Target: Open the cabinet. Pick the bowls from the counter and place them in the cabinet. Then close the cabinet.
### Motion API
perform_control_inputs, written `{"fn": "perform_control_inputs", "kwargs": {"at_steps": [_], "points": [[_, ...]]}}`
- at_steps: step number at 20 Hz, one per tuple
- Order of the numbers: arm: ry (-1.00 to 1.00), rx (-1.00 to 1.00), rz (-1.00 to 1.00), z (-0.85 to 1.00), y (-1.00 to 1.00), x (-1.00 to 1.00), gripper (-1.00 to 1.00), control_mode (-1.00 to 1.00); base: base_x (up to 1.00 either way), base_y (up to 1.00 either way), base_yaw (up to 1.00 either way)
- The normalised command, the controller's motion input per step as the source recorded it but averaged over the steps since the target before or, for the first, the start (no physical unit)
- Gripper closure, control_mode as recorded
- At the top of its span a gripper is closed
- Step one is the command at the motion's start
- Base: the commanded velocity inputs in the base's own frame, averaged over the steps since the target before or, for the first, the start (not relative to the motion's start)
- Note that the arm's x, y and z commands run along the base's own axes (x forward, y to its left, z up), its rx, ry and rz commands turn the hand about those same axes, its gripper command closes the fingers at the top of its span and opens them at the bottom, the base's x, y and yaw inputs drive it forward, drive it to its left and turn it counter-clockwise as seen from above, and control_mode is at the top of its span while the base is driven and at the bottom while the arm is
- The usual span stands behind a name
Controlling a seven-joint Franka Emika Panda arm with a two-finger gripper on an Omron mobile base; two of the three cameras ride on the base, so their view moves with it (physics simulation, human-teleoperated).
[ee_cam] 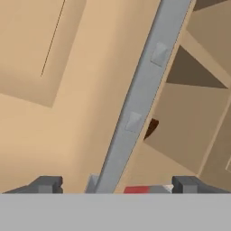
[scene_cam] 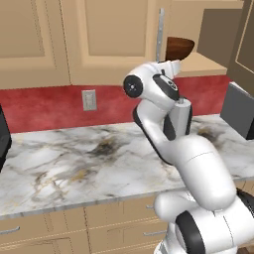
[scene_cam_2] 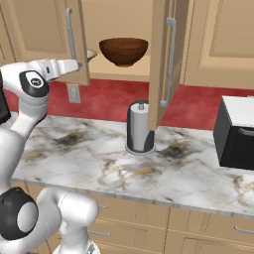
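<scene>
Cabinet (scene_cam_2: 124,30) w/ both doors swung open. Dark wood bowl (scene_cam_2: 123,51) sits upright on the cabinet's lower shelf; in left base view it shows at the top, just beside the silver bar handle (scene_cam: 159,34). A pale rim (scene_cam_2: 91,53) pokes out behind the left door's edge in right base view, prob. the cream bowl, mostly hidden so can't be sure.

Fingers (ee_cam: 117,184) spread wide, nothing between the tips, holding nothing. In hand view the left door's handle (ee_cam: 140,97) runs up diagonally between them, close in front of the hand; can't tell if touching.

Arm raised to the left door's lower edge. Grey canister (scene_cam_2: 140,128) stands on the desk (scene_cam_2: 163,173) under the right door. Black appliance (scene_cam_2: 237,133) at desk's right end.
</scene>
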Motion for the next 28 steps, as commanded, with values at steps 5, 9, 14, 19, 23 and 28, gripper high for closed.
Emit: {"fn": "perform_control_inputs", "kwargs": {"at_steps": [5,9,14,19,23,28], "points": [[0.03,0.0,0.08,-0.16,0.0,0.99,-1.0,-1.0,0.0,0.0,0.0],[0.02,0.0,0.03,-0.19,0.0,0.88,-1.0,-1.0,0.0,0.0,0.0],[0.0,0.0,0.0,-0.02,-0.01,0.07,-1.0,-1.0,0.0,0.0,0.0],[-0.07,0.07,0.01,0.0,-0.39,-1.0,-1.0,-1.0,0.0,0.0,0.0],[-0.1,0.14,0.0,0.15,-0.73,-1.0,-1.0,-1.0,0.0,0.0,0.0],[-0.03,0.17,0.0,0.39,-0.92,-1.0,-1.0,-1.0,0.0,0.0,0.0]]}}
